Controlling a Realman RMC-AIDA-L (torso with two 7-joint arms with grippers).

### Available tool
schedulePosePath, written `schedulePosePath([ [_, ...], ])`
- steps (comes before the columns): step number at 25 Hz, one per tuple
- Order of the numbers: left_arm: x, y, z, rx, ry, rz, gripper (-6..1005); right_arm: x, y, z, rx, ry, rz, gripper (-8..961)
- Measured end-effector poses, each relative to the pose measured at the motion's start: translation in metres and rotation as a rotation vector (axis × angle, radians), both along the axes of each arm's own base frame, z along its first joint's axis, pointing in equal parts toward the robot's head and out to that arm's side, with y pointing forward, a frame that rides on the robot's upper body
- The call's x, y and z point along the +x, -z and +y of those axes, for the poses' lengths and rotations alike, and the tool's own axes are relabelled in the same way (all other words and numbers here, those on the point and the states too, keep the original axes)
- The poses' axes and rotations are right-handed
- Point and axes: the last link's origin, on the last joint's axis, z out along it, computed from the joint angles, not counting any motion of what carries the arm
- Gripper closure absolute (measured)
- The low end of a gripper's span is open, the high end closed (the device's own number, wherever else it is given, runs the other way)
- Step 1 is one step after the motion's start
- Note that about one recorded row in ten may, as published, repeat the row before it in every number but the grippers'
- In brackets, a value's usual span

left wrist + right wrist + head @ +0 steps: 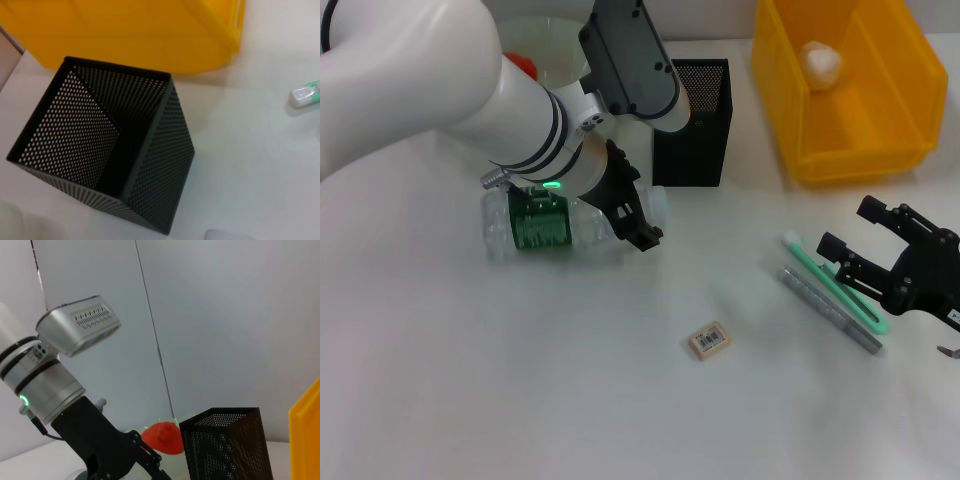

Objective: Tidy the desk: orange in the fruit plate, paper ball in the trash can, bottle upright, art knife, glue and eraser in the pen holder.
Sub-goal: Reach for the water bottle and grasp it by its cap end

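the bottle (555,227) lies on its side on the table (520,400), green label up, in front of and to the left of the pen holder (695,125). the left gripper (630,215) is down over the bottle's right part, its black fingers (642,236) straddling the clear body; whether they press on it or stand just off it cannot be told. a green light shows on the left wrist above the label.

the pen holder stands upright, and in the left wrist view nothing shows in the part of its inside that can be seen. the trash can (850,90) stands to its right, apart from it, with the paper ball (820,62) inside near the left wall. the fruit plate (545,45) sits behind the left arm, mostly hidden; the orange (162,436) shows in it in the right wrist view, just beside the pen holder.

the eraser (709,340) lies flat in the open middle of the table, label up, well apart from everything. the glue (830,308) and the art knife (832,282), a grey stick and a green-and-white one, lie side by side at the right, slanting toward the near right.

the right gripper (865,240) is at the right edge, above the table, just right of the far ends of those two sticks, its fingers spread with nothing between them.
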Motion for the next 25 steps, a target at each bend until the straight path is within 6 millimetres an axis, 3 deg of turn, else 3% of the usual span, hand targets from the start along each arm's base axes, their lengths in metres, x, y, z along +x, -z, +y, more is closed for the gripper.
schedulePosePath([
  [14,0.002,0.007,-0.005,-0.024,0.016,-0.017,184,-0.001,0.001,0.006,0.002,0.001,-0.017,162],
  [25,-0.003,0.013,-0.011,-0.024,0.041,-0.007,528,-0.001,-0.001,0.007,0.011,0.000,-0.017,163],
])
